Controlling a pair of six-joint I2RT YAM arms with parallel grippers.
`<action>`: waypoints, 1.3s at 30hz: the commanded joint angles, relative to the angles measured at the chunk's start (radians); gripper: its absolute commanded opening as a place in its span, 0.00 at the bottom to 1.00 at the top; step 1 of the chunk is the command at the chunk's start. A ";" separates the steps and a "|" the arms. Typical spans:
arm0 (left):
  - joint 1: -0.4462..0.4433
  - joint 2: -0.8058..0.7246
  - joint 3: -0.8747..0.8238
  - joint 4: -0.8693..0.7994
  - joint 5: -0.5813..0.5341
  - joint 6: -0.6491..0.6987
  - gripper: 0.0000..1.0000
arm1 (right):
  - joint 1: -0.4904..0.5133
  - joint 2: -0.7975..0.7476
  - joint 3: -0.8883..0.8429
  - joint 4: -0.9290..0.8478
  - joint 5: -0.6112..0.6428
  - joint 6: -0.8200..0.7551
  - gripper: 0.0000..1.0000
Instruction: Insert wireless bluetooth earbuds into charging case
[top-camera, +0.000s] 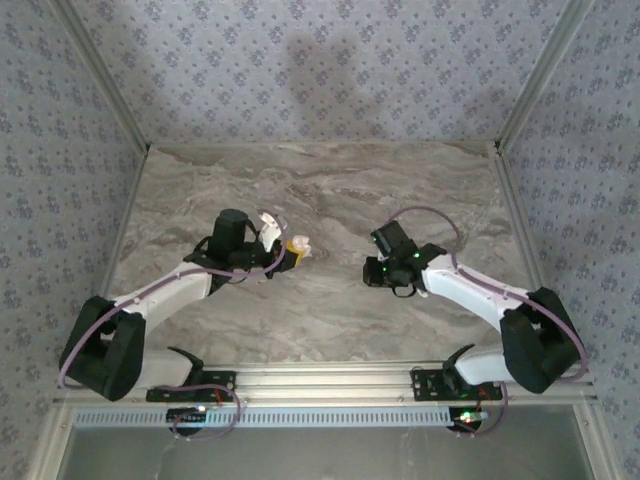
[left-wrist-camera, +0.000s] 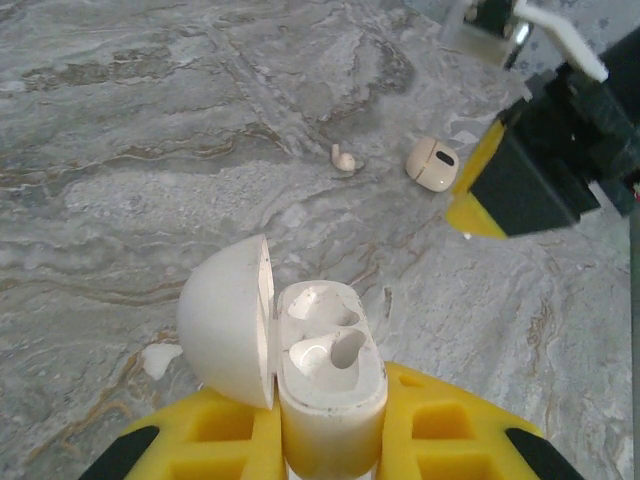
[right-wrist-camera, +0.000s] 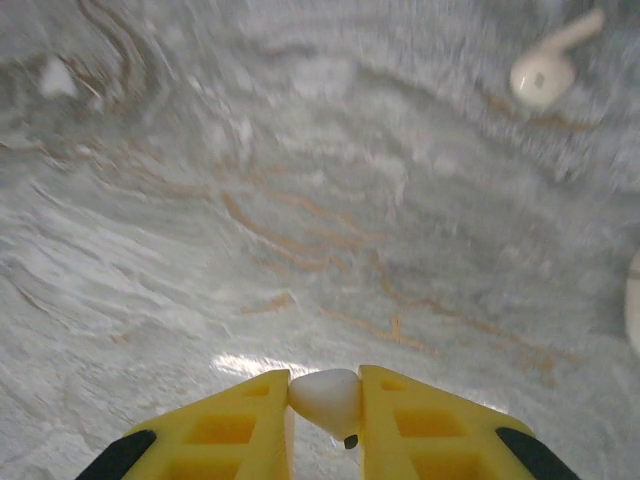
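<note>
My left gripper (left-wrist-camera: 330, 405) is shut on the charging case (left-wrist-camera: 328, 375), a cream-white case held upright between the yellow fingers. Its lid (left-wrist-camera: 225, 320) is swung open to the left and both wells are empty. In the top view the case (top-camera: 299, 246) sits at the left gripper's tip. My right gripper (right-wrist-camera: 325, 400) is shut on one earbud (right-wrist-camera: 327, 395), white with a small dark dot, lifted off the table. The left wrist view shows that earbud (left-wrist-camera: 432, 163) beside the right gripper's yellow finger (left-wrist-camera: 490, 185). The other earbud (right-wrist-camera: 545, 70) lies loose on the marble and is also in the left wrist view (left-wrist-camera: 343, 158).
The marble table (top-camera: 320, 190) is walled on three sides by patterned panels. A metal rail (top-camera: 320, 380) runs along the near edge by the arm bases. A small white patch (left-wrist-camera: 158, 358) marks the table left of the case. Open marble lies behind both grippers.
</note>
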 joint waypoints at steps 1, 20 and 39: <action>-0.011 0.029 0.043 0.046 0.057 0.047 0.18 | -0.025 -0.058 -0.012 0.077 -0.022 -0.073 0.23; -0.041 0.160 0.121 0.115 0.173 0.107 0.17 | -0.084 -0.172 0.025 0.177 -0.153 -0.227 0.23; -0.097 0.142 0.155 0.095 0.216 0.267 0.17 | -0.008 -0.261 0.096 0.283 -0.192 -0.289 0.24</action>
